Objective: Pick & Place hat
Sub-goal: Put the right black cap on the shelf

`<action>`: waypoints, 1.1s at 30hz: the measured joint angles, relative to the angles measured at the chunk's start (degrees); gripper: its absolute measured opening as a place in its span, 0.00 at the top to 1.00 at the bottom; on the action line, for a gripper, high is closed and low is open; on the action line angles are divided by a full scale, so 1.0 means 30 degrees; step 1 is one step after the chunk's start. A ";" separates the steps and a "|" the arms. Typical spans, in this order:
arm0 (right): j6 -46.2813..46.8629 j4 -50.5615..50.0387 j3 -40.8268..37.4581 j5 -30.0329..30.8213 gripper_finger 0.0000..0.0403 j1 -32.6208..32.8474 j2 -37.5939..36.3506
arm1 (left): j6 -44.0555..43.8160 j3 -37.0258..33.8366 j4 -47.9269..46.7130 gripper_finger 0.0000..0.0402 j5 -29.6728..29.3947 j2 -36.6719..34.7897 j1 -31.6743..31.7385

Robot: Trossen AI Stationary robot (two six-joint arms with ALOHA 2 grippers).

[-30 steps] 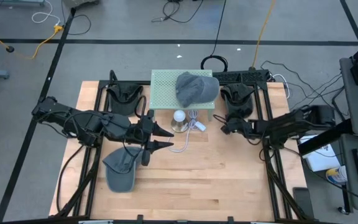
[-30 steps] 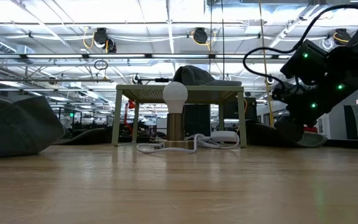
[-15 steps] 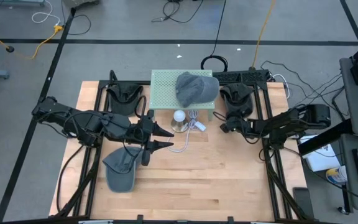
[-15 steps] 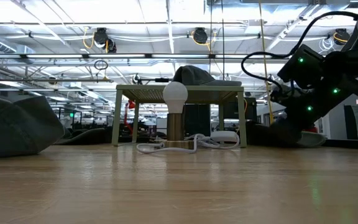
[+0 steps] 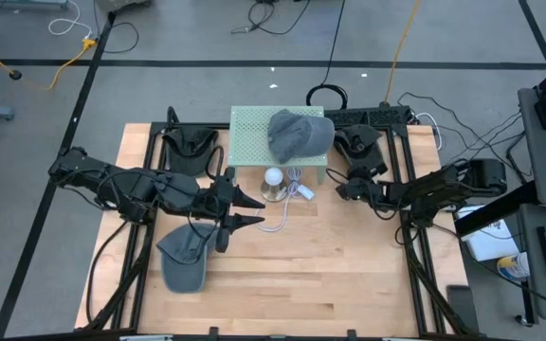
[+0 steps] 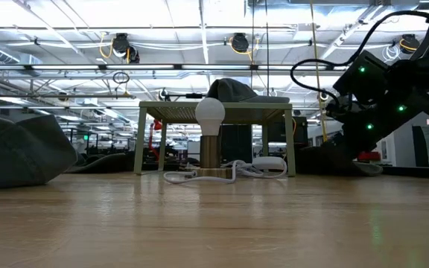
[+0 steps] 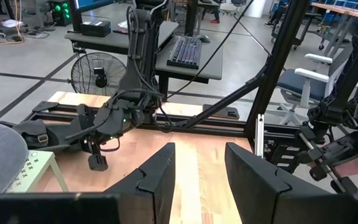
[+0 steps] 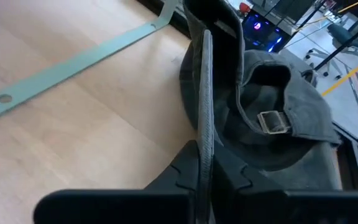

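A grey hat (image 5: 299, 134) lies on top of the green stand (image 5: 245, 123) at the far middle. Another grey hat (image 5: 183, 261) rests on the table at the near left. A dark grey hat (image 5: 356, 144) lies right of the stand; its back strap and buckle (image 8: 272, 121) show in the right wrist view. My right gripper (image 5: 340, 190) is shut on this hat's edge. My left gripper (image 5: 257, 210) hovers open between the near-left hat and the lamp, with nothing between its fingers (image 7: 160, 177). My right gripper pinches a thin edge of the dark grey hat (image 8: 205, 127) between its two fingers, and the edge runs on ahead of them. The fingers come low, slanting in from the table's right. The rest of the hat lies ahead of the fingers, hollow side up.
A bulb lamp (image 5: 273, 178) with a white cord (image 5: 287, 210) stands in front of the stand. A dark hat-like shape (image 5: 192, 147) lies left of the stand. Black rails (image 5: 415, 246) run along both table sides. Bare wood stretches across the near middle.
My right gripper has shut on the dark grey hat's edge, staying almost where it was. The hat's outline by the gripper has shifted a little.
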 joint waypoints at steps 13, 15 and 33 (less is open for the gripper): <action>-0.3027 0.0059 -0.0007 0.1494 0.99 0.0048 -0.3435 | -0.0458 0.0000 -0.0890 0.64 0.0007 0.0010 0.0000; -0.3847 0.0057 -0.0007 0.1969 0.99 0.0123 -0.4226 | -0.0458 0.0000 -0.0898 0.64 0.0007 0.0010 0.0000; -1.3208 0.1178 -0.0007 0.6080 0.98 0.0150 -0.9722 | -0.0305 0.0000 -0.0868 0.64 -0.0175 0.0010 0.0000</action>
